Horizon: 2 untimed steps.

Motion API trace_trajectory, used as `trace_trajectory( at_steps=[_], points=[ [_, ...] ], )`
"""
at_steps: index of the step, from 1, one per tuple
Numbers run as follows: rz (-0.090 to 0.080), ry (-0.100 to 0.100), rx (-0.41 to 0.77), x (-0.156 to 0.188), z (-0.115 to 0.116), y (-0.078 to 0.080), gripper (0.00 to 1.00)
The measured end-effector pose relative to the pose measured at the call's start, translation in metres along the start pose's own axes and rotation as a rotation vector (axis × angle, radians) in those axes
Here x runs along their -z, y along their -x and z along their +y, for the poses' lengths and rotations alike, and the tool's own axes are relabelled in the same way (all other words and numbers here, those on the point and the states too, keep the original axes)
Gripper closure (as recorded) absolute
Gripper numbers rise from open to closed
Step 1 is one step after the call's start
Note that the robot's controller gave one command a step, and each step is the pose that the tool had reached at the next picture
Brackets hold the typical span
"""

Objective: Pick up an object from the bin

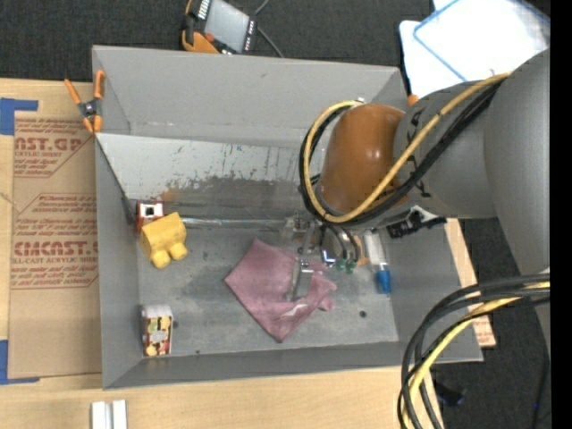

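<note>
Fingers (299,275) of the gripper (301,286) stand close together, seemingly pinching a fold of the mauve cloth (264,286) toward 5 o'clock of the bin's (223,88) centre: grasp apparently made, but the cloth is not yet lifted.

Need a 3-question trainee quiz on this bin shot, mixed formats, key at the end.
1. True or false: the gripper is over the pink cloth in the middle of the bin.
2. What colour is the blocky toy by the bin's left wall? A yellow, B green, C black.
3. Fill in: the small patterned box lies in the view's lower-____ corner of the bin floor.

Key: 1 true; 2 A; 3 left.
</note>
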<state>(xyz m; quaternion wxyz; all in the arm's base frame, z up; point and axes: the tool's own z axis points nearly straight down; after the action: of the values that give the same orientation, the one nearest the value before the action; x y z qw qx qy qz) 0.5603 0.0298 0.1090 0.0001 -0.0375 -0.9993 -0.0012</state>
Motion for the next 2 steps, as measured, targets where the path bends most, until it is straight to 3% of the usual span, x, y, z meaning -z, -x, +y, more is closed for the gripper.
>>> trace_trajectory(
  at_steps=[1, 2],
  points=[
    [-0.017, 0.008, -0.078, -0.0182, 0.0237, -0.0136, 1.0],
    [-0.017, 0.008, -0.078, -0.0181, 0.0236, -0.0136, 1.0]
  ],
)
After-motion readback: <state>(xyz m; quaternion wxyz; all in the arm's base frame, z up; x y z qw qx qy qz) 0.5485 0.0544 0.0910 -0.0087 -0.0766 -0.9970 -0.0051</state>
